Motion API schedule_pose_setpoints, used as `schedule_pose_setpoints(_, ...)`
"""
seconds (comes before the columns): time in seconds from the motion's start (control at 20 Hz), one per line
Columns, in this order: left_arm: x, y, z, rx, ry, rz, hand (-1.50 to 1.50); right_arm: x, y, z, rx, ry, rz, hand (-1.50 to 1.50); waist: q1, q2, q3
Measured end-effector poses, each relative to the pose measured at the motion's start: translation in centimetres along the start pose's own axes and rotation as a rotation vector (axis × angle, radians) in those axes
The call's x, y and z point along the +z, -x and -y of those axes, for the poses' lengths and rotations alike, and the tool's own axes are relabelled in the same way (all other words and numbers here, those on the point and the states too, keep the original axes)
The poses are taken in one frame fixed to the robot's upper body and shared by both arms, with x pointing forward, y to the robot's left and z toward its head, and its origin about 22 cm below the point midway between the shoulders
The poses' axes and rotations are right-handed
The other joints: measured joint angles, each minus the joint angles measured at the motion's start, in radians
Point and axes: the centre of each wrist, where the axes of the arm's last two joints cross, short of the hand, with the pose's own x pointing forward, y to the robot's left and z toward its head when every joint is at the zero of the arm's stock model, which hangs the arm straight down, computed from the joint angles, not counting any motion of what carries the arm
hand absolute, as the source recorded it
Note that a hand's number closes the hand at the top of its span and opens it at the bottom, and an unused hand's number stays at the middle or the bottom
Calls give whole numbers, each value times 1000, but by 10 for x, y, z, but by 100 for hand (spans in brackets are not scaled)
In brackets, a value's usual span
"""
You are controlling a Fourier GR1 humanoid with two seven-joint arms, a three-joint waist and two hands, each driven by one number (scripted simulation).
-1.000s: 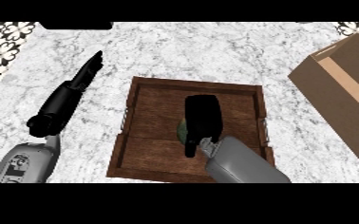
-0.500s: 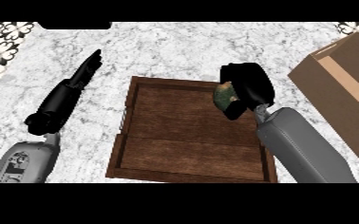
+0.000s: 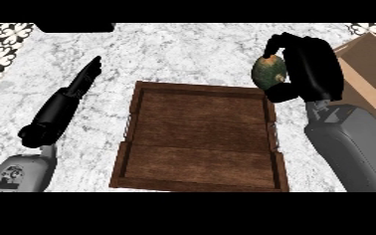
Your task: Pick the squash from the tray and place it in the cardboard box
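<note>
Resting at the left on the marble surface (image 3: 183, 50), the left hand (image 3: 62, 107) lay with fingers straight, holding nothing, evidently idle. The wooden tray (image 3: 202, 129) sat at centre, bare of goods. To its upper right, the right hand (image 3: 308, 69) had its fingers curled round the squash (image 3: 269, 71), held clear of the tray, beside the cardboard box (image 3: 361, 67), presumably for transfer.

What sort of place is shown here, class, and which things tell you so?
Probably a kitchen: a white marble counter, a wooden serving tray on it, and a green squash held in the right robot hand.
</note>
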Motion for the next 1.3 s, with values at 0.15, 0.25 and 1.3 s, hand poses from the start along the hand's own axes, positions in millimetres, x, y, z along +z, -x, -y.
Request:
schedule_pose_setpoints(0.15, -2, -2, -2, -3, -3, 0, 0, -5, 14, 22, -58, 97, -126, 150, -2, 1, 0)
schedule_pose_setpoints(0.25, -2, -2, 0, 1, -7, 0, 0, -8, 25, 38, -73, 149, -200, 150, 0, 2, 0)
schedule_pose_setpoints(1.3, -6, 0, -1, 6, 6, 16, 0, -11, 236, 89, -12, -105, -599, 150, 22, 10, 1)
